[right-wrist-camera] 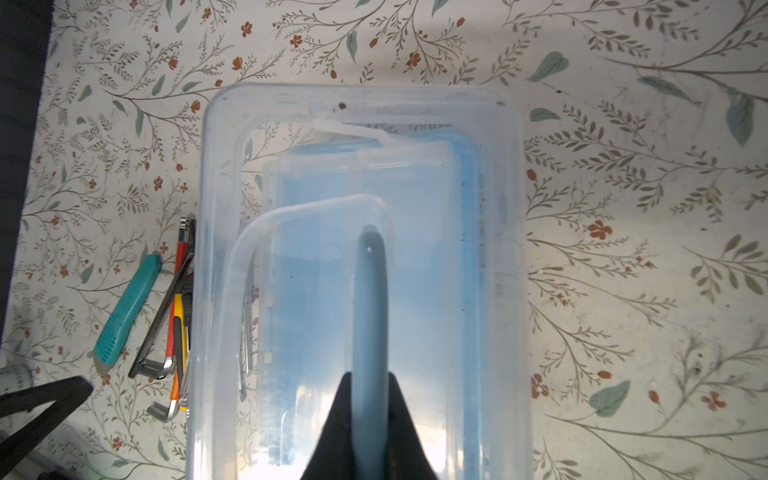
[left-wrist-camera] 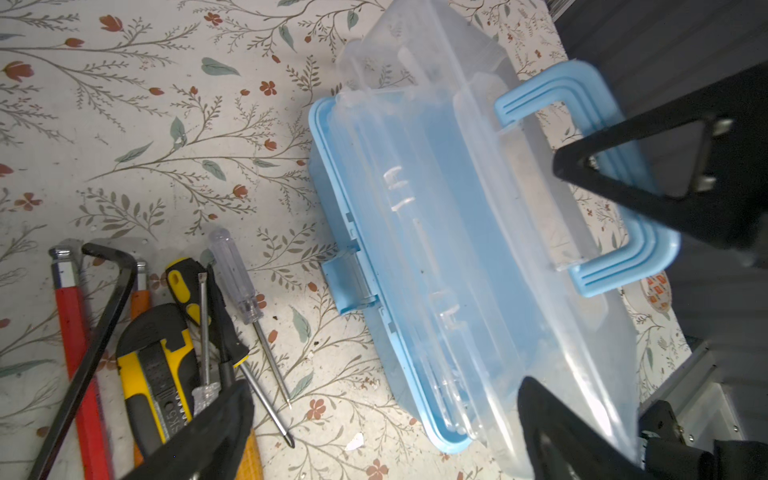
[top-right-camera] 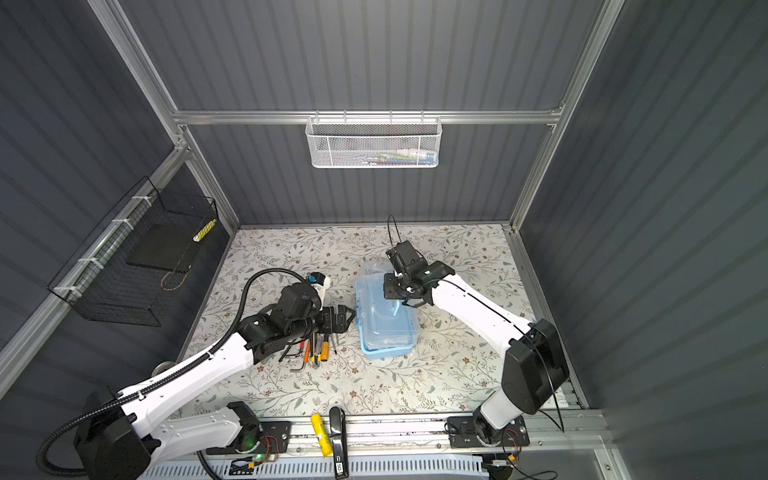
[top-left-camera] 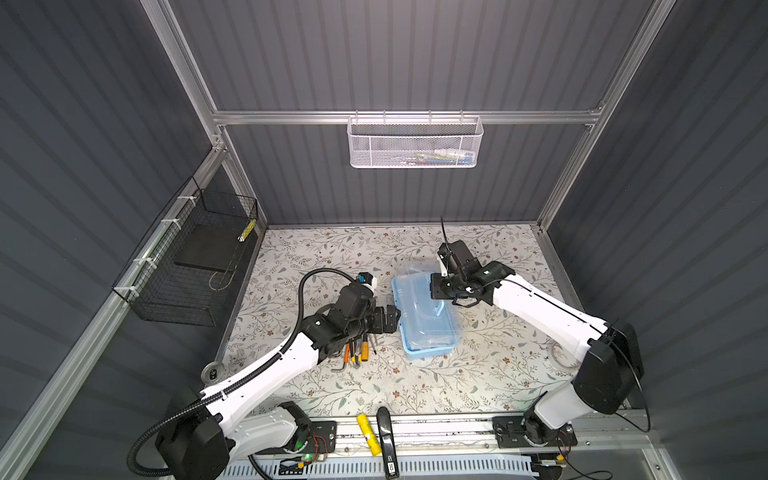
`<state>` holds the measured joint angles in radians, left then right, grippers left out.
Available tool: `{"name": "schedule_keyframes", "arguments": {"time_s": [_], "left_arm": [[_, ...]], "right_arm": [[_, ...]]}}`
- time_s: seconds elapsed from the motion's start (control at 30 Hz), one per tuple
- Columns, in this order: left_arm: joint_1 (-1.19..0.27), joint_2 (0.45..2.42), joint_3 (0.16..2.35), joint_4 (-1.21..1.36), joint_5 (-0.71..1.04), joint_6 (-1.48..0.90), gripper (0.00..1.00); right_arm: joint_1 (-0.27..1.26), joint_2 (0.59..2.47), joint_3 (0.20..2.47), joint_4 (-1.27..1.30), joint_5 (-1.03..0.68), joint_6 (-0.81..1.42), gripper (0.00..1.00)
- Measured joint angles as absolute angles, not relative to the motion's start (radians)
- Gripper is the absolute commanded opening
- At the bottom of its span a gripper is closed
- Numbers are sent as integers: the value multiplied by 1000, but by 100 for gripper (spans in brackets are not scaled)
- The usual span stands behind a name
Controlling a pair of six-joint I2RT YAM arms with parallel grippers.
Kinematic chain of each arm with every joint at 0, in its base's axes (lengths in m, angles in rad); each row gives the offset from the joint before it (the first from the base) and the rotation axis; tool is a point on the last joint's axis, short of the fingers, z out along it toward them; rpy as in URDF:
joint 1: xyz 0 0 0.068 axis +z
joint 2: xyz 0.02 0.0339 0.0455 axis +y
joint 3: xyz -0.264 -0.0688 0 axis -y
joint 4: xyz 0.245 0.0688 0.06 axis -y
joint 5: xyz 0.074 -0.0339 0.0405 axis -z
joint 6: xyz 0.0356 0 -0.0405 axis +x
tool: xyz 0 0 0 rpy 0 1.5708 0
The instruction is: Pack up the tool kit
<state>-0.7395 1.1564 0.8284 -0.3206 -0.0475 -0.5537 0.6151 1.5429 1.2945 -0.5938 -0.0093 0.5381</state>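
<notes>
The tool kit's light-blue case point(top-left-camera: 428, 332) point(top-right-camera: 386, 336) lies mid-table. Its clear lid point(right-wrist-camera: 490, 249) looks lifted and tilted above the blue base point(left-wrist-camera: 332, 199). My right gripper point(top-left-camera: 435, 291) point(top-right-camera: 388, 291) point(right-wrist-camera: 370, 386) is shut on the blue handle point(right-wrist-camera: 370, 291) point(left-wrist-camera: 536, 102). Left of the case, my left gripper point(top-left-camera: 392, 320) point(top-right-camera: 347, 318) point(left-wrist-camera: 384, 388) stands open with nothing between its fingers, above the loose tools point(top-left-camera: 357, 353) point(top-right-camera: 311, 351). These include a yellow-black knife point(left-wrist-camera: 158, 374), a black hex key point(left-wrist-camera: 104, 324), a clear-handled screwdriver point(left-wrist-camera: 237, 274) and a teal tool point(right-wrist-camera: 124, 307).
A white mesh basket point(top-left-camera: 415, 141) hangs on the back wall. A black wire basket point(top-left-camera: 187, 266) is fixed to the left wall. A yellow tube point(top-left-camera: 369, 434) and a black handle-like thing point(top-left-camera: 386, 440) lie on the front rail. A clear tape ring point(top-left-camera: 563, 357) lies at the table's right edge.
</notes>
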Motion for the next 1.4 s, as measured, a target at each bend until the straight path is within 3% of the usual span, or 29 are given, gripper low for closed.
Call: {"name": "schedule_keyframes", "arguments": {"time_s": [0.3, 0.6, 1.4], "left_arm": [[-725, 1280, 818, -290, -77, -557, 98], [-725, 1460, 844, -191, -1, -557, 99], [-723, 1594, 889, -111, 53, -558, 99]], "right_arm": [[384, 1354, 1085, -479, -291, 546, 0], [266, 1326, 937, -297, -540, 605, 0], [241, 1333, 927, -249, -625, 624, 0]]}}
